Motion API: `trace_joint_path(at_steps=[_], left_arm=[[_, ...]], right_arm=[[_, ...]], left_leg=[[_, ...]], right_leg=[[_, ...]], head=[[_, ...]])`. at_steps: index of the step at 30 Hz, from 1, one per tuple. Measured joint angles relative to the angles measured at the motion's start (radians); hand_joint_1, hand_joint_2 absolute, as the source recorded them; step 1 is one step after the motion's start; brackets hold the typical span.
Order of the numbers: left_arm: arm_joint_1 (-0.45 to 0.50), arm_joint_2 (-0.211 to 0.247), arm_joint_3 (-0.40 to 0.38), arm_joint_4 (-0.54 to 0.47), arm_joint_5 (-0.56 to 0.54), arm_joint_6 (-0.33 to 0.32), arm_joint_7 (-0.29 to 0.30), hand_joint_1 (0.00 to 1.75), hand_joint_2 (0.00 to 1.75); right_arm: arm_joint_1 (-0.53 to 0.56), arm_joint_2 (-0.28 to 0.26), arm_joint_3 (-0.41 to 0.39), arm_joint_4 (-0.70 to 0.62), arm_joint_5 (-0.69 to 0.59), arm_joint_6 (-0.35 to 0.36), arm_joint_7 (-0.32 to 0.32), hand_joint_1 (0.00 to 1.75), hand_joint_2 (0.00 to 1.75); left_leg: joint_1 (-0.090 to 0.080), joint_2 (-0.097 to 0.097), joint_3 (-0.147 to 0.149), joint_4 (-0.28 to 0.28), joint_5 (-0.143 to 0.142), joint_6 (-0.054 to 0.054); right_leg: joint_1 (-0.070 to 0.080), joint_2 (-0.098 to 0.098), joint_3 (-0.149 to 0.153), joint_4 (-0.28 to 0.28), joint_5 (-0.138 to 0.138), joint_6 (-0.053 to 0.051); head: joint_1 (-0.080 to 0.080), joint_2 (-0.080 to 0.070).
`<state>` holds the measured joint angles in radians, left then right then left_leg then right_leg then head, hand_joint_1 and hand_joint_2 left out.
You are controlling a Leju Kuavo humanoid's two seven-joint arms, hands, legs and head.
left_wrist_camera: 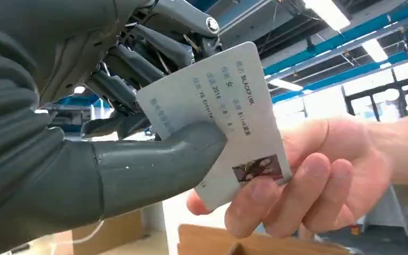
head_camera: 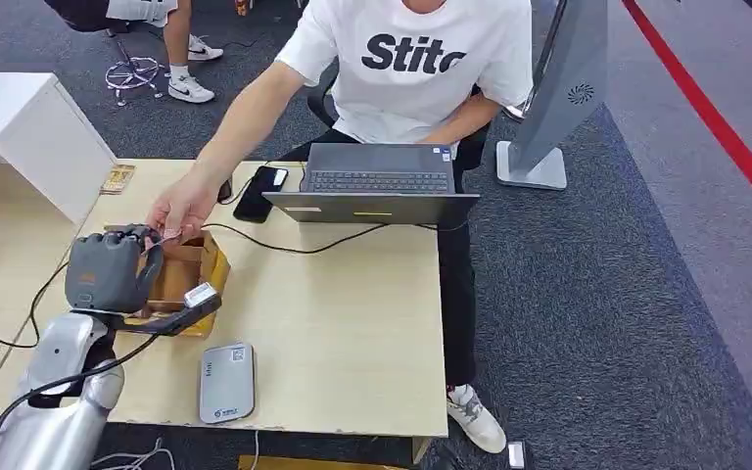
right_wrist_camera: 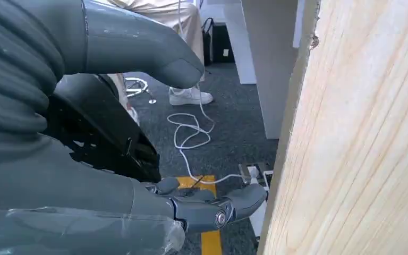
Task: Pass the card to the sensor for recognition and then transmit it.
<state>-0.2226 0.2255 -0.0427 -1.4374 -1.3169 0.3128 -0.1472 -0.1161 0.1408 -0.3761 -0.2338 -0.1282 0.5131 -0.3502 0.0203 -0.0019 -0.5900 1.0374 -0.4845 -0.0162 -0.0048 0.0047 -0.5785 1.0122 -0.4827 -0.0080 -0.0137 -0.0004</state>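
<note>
My left hand (head_camera: 110, 269) hovers over the wooden box (head_camera: 188, 284) at the left of the table and pinches a white ID card (left_wrist_camera: 218, 106) between thumb (left_wrist_camera: 154, 164) and fingers. A person's hand (left_wrist_camera: 319, 175) grips the card's other end, near its small photo. From the head view the card (head_camera: 164, 237) is a thin sliver between the person's hand (head_camera: 184, 206) and mine. A grey card sensor (head_camera: 226, 382) lies flat near the table's front edge. My right hand (right_wrist_camera: 101, 175) hangs beside the table's wooden side (right_wrist_camera: 361, 138), fingers apart and holding nothing.
The seated person in a white T-shirt (head_camera: 416, 59) faces me behind an open laptop (head_camera: 377, 186). A black phone (head_camera: 259, 192) and a cable (head_camera: 304, 245) lie on the table (head_camera: 352, 323). A white cabinet (head_camera: 29, 127) stands at the left. Cables trail on the floor (right_wrist_camera: 191, 133).
</note>
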Motion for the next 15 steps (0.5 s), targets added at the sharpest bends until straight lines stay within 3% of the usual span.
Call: trace_joint_path(at_steps=[1,2,6,15], left_arm=[[-0.008,0.012,0.008,0.006,0.000,-0.003,0.003,0.59,1.75],[-0.015,0.021,0.014,0.011,0.003,-0.007,0.003,0.00,1.75],[-0.022,0.043,0.038,0.022,0.022,-0.006,0.003,0.00,1.75],[0.023,0.042,0.058,0.020,0.029,0.017,-0.013,0.00,1.75]], right_arm=[[0.000,0.000,0.000,0.000,0.000,0.000,0.000,0.00,1.75],[0.000,0.000,0.000,0.000,0.000,0.000,0.000,0.00,1.75],[0.000,0.000,0.000,0.000,-0.003,0.000,0.001,0.00,1.75],[0.000,0.000,0.000,0.000,-0.008,0.000,-0.001,0.00,1.75]], left_leg=[[0.000,0.000,0.000,0.000,0.000,0.000],[0.000,0.001,0.000,0.000,0.000,0.000],[0.000,0.001,0.000,0.000,0.000,0.000],[0.000,0.001,0.000,0.000,0.000,0.000]], right_leg=[[0.000,0.001,0.000,0.000,0.000,0.000],[0.000,0.001,0.000,0.000,0.000,0.000],[0.000,0.002,0.000,0.000,0.000,0.000],[0.000,0.001,0.000,0.000,0.000,0.000]], head=[[0.000,0.000],[0.000,0.000],[-0.001,0.000],[0.000,0.000]])
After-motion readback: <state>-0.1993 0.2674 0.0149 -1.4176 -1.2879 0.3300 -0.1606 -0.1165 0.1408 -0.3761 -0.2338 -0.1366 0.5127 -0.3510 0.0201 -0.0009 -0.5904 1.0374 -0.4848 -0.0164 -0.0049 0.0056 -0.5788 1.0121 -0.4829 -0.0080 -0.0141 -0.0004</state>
